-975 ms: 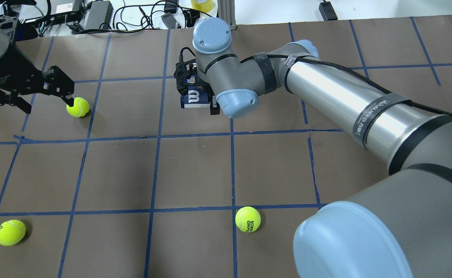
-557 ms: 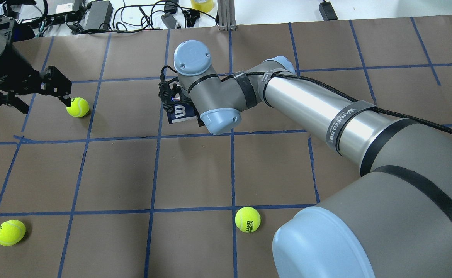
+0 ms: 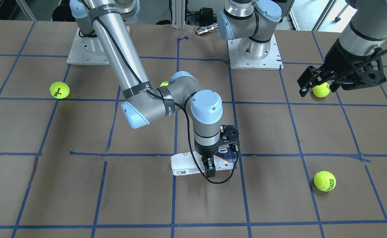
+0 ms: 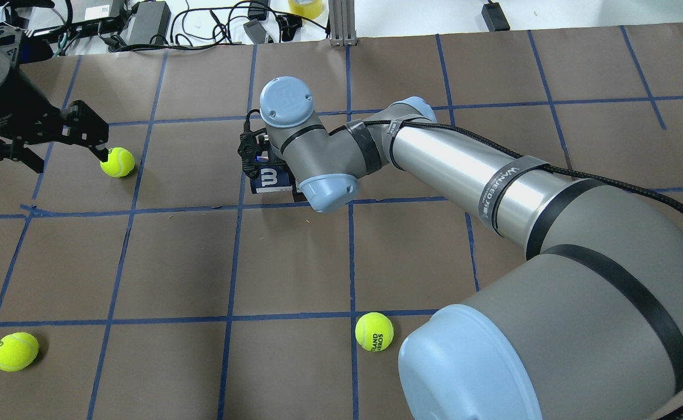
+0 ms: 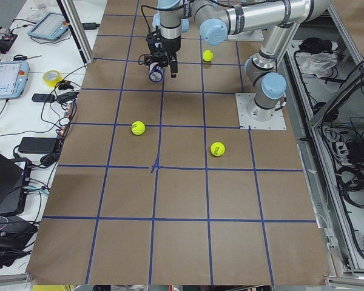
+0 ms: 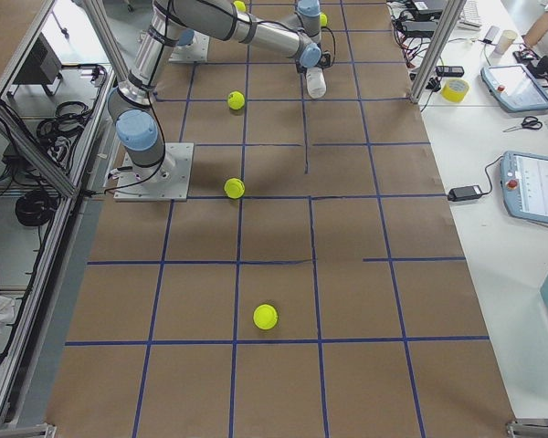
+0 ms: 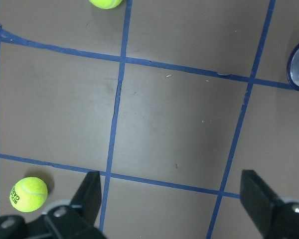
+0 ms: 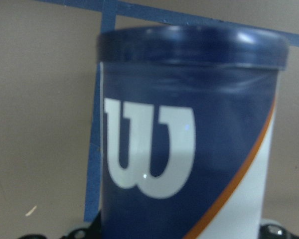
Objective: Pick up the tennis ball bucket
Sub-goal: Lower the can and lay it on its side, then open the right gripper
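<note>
The tennis ball bucket [image 3: 188, 167] is a slim white can with a dark navy end and a white "W" [image 4: 268, 178]. It lies level in my right gripper [image 3: 210, 168], which is shut across its middle near the table's centre. It stays low over the brown table, and I cannot tell whether it touches. The right wrist view is filled by the navy end [image 8: 149, 144]. My left gripper [image 4: 70, 158] is open and empty at the left, and it also shows in the left wrist view [image 7: 172, 199]. Its fingertips are high above the tennis balls [image 4: 117, 161].
Several yellow-green tennis balls lie about: front left [image 4: 15, 351], front centre [image 4: 375, 331], and one by the right arm's base side [image 3: 59, 90]. Arm bases [image 3: 253, 49] stand at the robot's edge. Cables and power bricks [image 4: 143, 23] lie past the far edge.
My right arm has carried the can to the left and nearer the robot in the overhead view. The left gripper has barely moved and stays open.
</note>
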`<state>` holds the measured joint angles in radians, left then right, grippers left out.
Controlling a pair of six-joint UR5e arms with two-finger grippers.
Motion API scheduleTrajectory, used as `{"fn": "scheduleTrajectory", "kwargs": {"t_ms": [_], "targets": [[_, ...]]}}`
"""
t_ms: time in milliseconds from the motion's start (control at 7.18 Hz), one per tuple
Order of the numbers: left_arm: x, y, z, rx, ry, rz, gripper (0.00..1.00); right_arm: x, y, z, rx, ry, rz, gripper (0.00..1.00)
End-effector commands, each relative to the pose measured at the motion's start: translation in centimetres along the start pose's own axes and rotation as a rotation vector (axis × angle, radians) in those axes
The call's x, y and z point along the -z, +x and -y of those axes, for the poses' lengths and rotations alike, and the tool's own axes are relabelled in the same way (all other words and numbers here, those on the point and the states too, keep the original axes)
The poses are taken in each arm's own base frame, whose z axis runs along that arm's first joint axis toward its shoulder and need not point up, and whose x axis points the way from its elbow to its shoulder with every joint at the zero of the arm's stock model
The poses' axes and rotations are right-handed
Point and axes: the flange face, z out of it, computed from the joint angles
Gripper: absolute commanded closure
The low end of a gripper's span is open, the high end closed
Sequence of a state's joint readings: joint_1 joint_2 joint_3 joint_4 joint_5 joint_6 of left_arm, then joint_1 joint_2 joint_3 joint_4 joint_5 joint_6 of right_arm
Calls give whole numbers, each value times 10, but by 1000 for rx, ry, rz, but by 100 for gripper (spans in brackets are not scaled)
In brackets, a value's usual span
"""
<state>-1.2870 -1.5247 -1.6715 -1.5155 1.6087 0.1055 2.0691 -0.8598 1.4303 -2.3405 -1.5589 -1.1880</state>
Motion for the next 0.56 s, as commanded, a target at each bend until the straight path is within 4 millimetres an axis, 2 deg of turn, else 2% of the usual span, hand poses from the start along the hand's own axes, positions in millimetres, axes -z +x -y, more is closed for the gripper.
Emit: {"fn": "scheduleTrajectory", "kwargs": {"t_ms": [0, 279, 418], "targets": [[-3, -1, 2, 1, -4, -11, 0, -5, 0, 0, -16, 5, -3, 4], [-11, -3, 8, 4, -20, -11, 0, -12, -1, -1, -66, -8, 1, 0], [-10, -3, 10, 4, -12, -12, 0, -2, 5, -1, -94, -9, -13, 0]]}}
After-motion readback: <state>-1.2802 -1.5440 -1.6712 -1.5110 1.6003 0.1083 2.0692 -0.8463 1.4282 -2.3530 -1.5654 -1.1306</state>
